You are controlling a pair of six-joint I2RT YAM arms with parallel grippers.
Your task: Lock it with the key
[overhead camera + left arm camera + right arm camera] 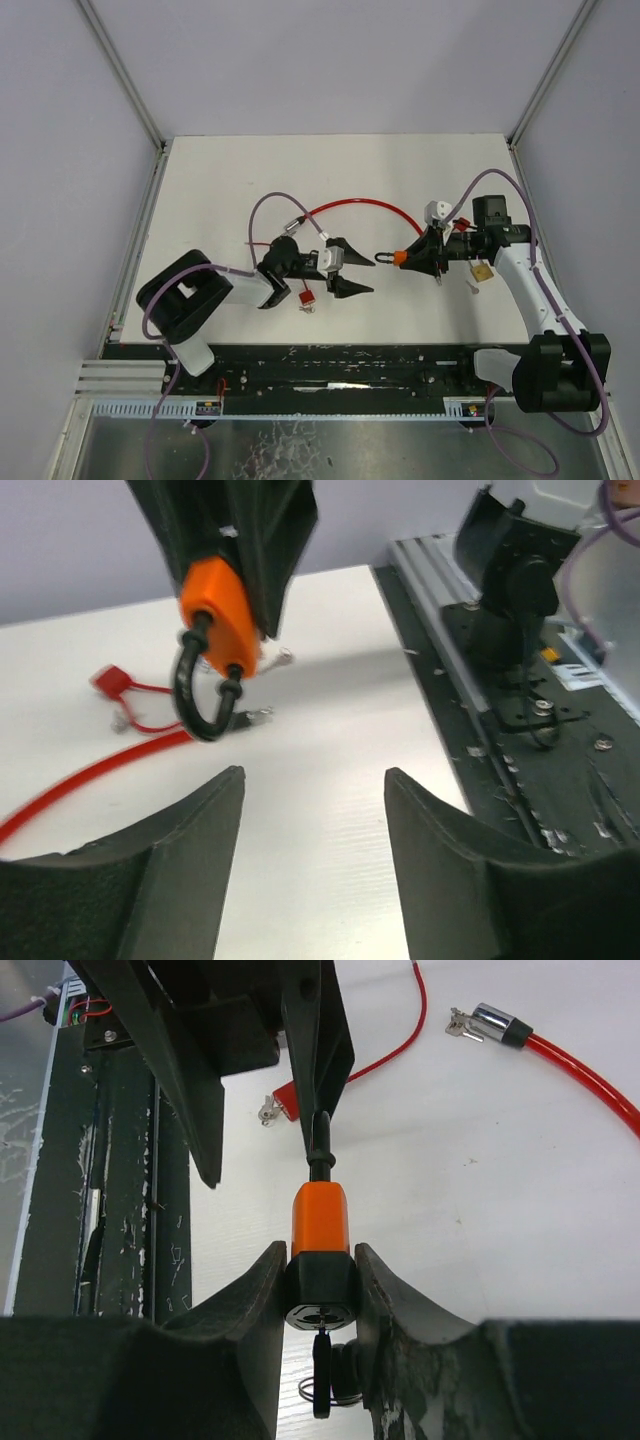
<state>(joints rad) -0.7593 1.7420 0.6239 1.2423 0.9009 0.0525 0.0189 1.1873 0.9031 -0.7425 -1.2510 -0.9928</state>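
Key (320, 1372) half hidden beneath padlock (320, 1222)

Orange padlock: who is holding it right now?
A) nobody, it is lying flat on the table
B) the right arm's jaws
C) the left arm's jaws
B: the right wrist view shows the orange padlock squeezed between the right arm's jaws, up off the table, while the left arm's jaws stand open and empty near it.

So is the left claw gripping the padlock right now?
No, the left claw stands open and empty; the right claw holds the orange padlock.
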